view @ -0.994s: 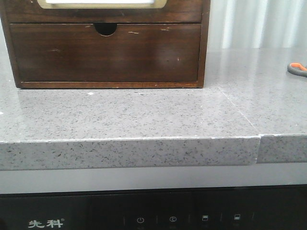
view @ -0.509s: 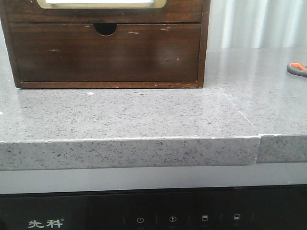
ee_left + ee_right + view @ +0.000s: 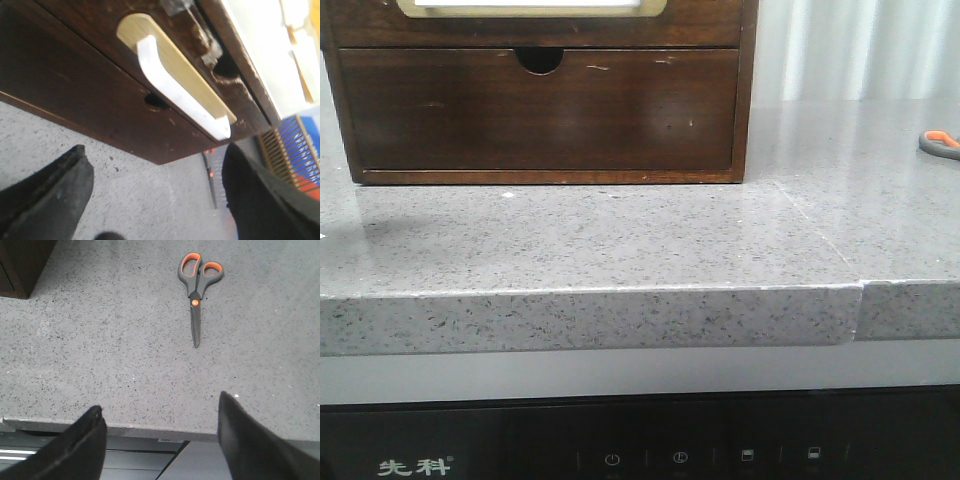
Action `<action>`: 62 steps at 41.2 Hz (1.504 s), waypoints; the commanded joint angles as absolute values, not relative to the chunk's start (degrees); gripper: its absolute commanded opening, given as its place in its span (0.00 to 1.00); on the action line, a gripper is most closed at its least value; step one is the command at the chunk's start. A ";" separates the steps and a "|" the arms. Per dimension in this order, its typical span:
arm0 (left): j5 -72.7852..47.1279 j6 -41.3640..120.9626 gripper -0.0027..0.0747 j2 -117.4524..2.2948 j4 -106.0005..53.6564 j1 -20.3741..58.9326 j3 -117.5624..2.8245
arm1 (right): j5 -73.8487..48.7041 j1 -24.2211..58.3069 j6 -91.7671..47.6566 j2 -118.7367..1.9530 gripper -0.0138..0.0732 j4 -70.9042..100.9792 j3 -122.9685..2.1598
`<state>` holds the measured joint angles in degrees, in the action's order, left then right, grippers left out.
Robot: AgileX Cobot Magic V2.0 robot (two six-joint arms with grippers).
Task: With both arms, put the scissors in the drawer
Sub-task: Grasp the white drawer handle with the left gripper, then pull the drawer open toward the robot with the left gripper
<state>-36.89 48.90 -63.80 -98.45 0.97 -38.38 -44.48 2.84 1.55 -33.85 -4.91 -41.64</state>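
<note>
The scissors (image 3: 196,287), dark grey with orange-lined loops, lie flat on the grey counter, blades shut; they also show at the front view's right edge (image 3: 940,143) and beyond the cabinet corner in the left wrist view (image 3: 212,175). The drawer (image 3: 530,12) with the cream-framed white panel (image 3: 175,65) sits shut at the top of the wooden cabinet. My left gripper (image 3: 155,152) is open and empty, low over the counter in front of the cabinet. My right gripper (image 3: 160,402) is open and empty, over the counter's front edge, well short of the scissors. Neither gripper shows in the front view.
Below the panelled drawer is a plain dark drawer with a half-round notch (image 3: 540,58), shut. The counter (image 3: 620,240) has a seam right of the cabinet (image 3: 860,285) and a front edge with a dark appliance panel below (image 3: 640,455).
A faint shadow has spread over the counter's left part in the front view. The scissors and the cabinet have not moved.
</note>
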 commanded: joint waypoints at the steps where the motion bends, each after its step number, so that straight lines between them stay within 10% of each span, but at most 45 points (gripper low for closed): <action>1: -42.12 52.14 0.71 -66.42 -106.58 1.49 -40.22 | -40.65 2.89 0.97 -34.26 0.74 -5.98 -43.54; 30: -50.12 52.16 0.71 -84.33 -106.58 1.49 -57.08 | -40.65 2.89 0.97 -34.26 0.74 -5.98 -43.54; 47: -53.76 52.16 0.23 -87.14 -106.58 1.49 -59.05 | -40.65 2.89 0.97 -34.26 0.74 -5.98 -43.54; 62: -58.07 53.51 0.18 -83.81 -106.58 1.72 -56.66 | -40.65 2.89 0.97 -34.26 0.74 -5.98 -43.54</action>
